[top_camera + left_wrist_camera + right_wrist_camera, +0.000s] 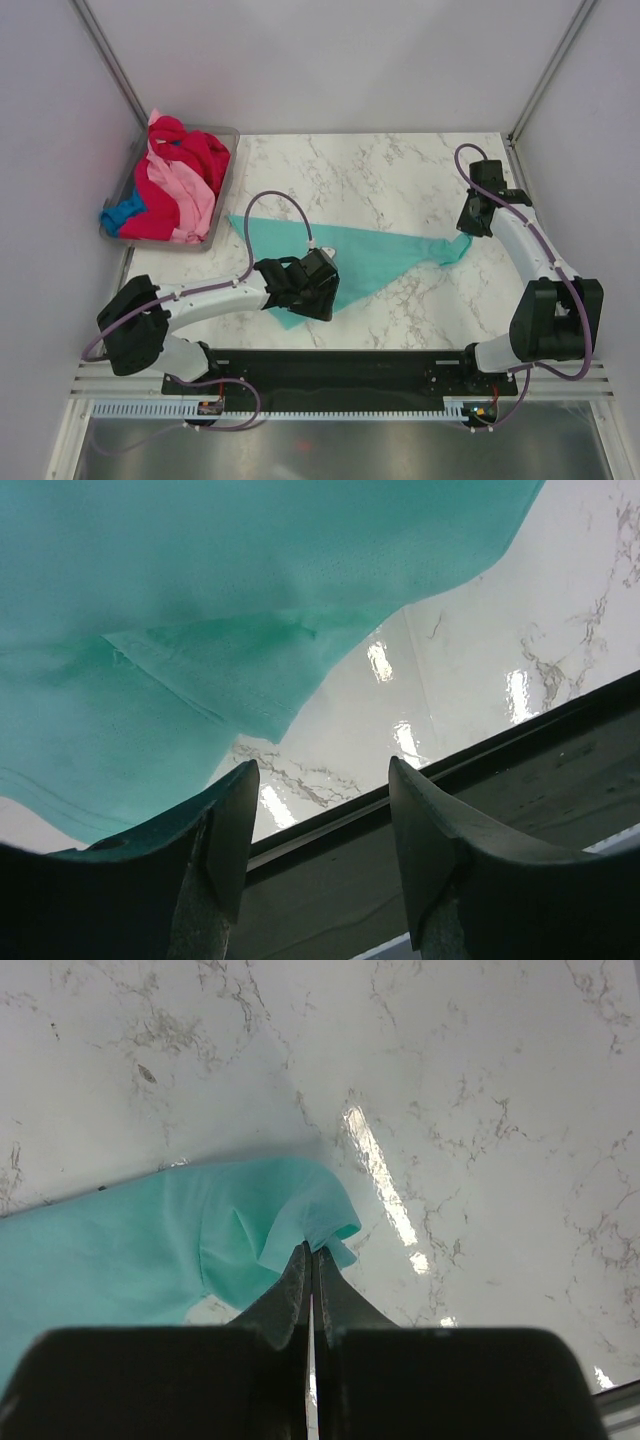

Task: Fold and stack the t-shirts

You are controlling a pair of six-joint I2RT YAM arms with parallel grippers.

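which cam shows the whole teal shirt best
Top external: it shows nearly all of the teal shirt stretched across the table. Left wrist shows only a hemmed edge beyond the open left fingers; right wrist only the corner pinched in the right fingers.

The spread t-shirt lay on the table between my left gripper and right gripper, the other t-shirts heaped in the tub far left.

Marble table: teal t-shirt stretched across; tub far-left.
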